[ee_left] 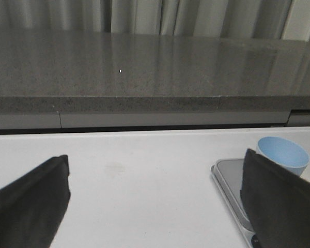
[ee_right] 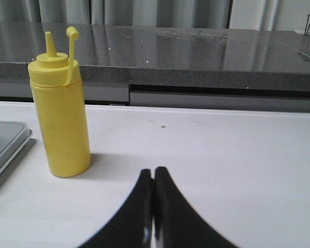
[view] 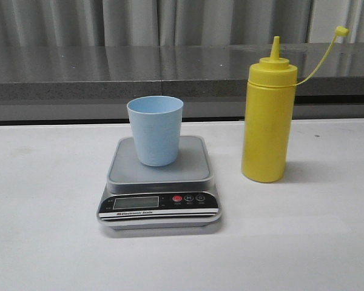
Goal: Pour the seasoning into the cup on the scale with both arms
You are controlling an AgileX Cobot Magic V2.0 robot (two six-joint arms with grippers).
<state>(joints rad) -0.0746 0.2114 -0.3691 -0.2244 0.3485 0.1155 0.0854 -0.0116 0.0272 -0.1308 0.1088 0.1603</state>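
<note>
The left gripper [ee_left: 155, 206] has its fingers spread wide over a bare patch of white table [view: 42, 200], holding nothing. The scale [ee_left: 230, 178] lies just beside its right finger, partly hidden by it, and the cup [ee_left: 283, 154] stands upright on the platform just beyond that fingertip.

The right gripper [ee_right: 154, 178] has its fingers pressed together, tips touching, empty, well above the table. The bottle [ee_right: 60, 124] stands upright ahead of it and off to its left, apart from the tips, its cap held up on a tether. The scale's edge lies further left.

Behind the table runs a grey speckled counter [view: 109, 73], backed by grey curtains [view: 79, 21].
</note>
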